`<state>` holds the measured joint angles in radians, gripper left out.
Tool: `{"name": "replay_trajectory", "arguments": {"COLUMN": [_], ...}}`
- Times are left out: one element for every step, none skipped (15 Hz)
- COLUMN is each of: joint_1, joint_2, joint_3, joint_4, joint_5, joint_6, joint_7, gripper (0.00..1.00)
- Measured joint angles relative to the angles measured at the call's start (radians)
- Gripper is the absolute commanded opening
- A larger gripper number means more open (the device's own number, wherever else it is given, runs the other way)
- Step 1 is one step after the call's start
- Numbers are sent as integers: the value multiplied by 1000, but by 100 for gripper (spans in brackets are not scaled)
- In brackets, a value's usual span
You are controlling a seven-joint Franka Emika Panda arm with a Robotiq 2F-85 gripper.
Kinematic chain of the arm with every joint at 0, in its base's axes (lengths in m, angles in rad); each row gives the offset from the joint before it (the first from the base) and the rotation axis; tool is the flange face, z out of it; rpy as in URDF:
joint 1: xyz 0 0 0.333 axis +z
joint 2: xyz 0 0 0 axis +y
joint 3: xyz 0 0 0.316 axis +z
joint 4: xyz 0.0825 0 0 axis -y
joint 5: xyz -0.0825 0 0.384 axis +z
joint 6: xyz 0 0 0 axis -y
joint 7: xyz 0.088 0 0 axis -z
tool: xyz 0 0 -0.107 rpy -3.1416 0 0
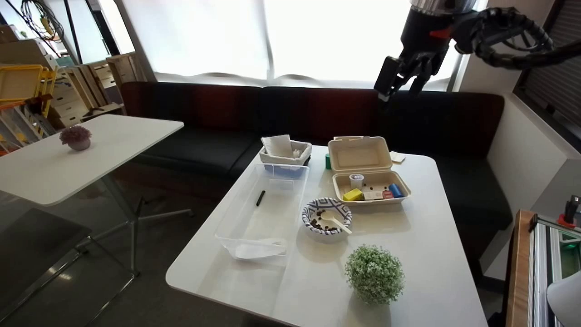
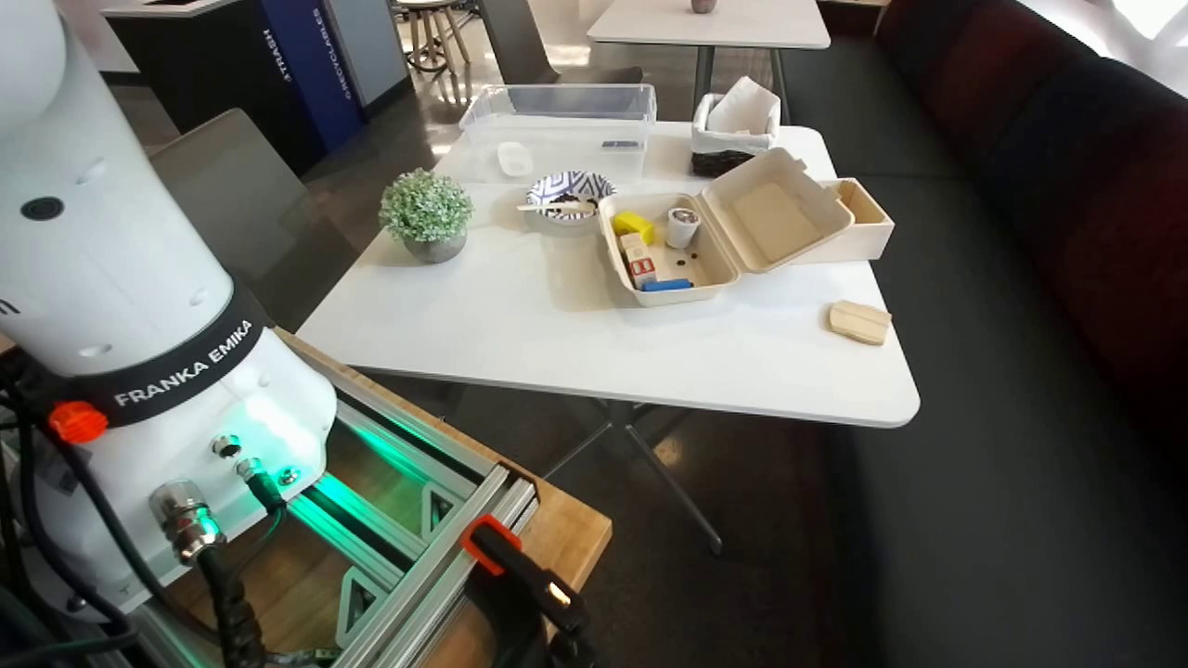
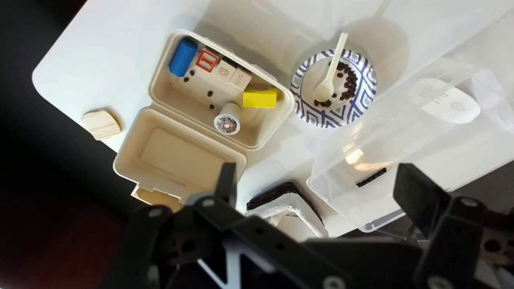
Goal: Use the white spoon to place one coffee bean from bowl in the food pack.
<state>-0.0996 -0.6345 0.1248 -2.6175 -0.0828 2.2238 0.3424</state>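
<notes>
The patterned bowl (image 1: 309,212) stands on the white table in both exterior views and in the wrist view (image 3: 363,104). Dark coffee beans (image 3: 350,85) lie inside it. The white spoon (image 3: 331,74) rests in the bowl with its handle over the rim; it also shows in an exterior view (image 1: 335,220). The food pack (image 1: 361,155) stands open beside the bowl, its lid (image 3: 176,150) folded back. A few beans (image 3: 210,93) lie inside it among small items. My gripper (image 1: 400,93) is open and empty, high above the table; its fingers spread wide in the wrist view (image 3: 315,172).
The pack holds a yellow block (image 3: 260,98), a blue cylinder (image 3: 183,57), letter blocks (image 3: 225,70) and a pod (image 3: 228,120). A clear bin (image 1: 261,218), lined basket (image 1: 286,156), potted plant (image 1: 375,274), wooden box (image 2: 868,223) and wooden piece (image 2: 859,322) stand around.
</notes>
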Motion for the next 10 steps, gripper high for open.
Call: {"name": "replay_trajectory", "arguments": {"joint_1": [-1,-4,-9,-10,-14,-22,-26,-27,-25,-18], "joint_2": [30,65,105,148,191,234,276,316,354,389], "joint_3": [7,18,29,36,44,54,63,70,75,76], "joint_4": [2,6,13,22,31,42,54,63,71,75], "joint_5": [0,0,0,1,1,1,0,-3,-7,-7], "joint_6": [34,67,99,131,165,189,203,222,242,272], "joint_7": [33,78,118,153,203,256,307,351,383,393], "gripper": [100,100,100,100,100,100,100,100,100,100]}}
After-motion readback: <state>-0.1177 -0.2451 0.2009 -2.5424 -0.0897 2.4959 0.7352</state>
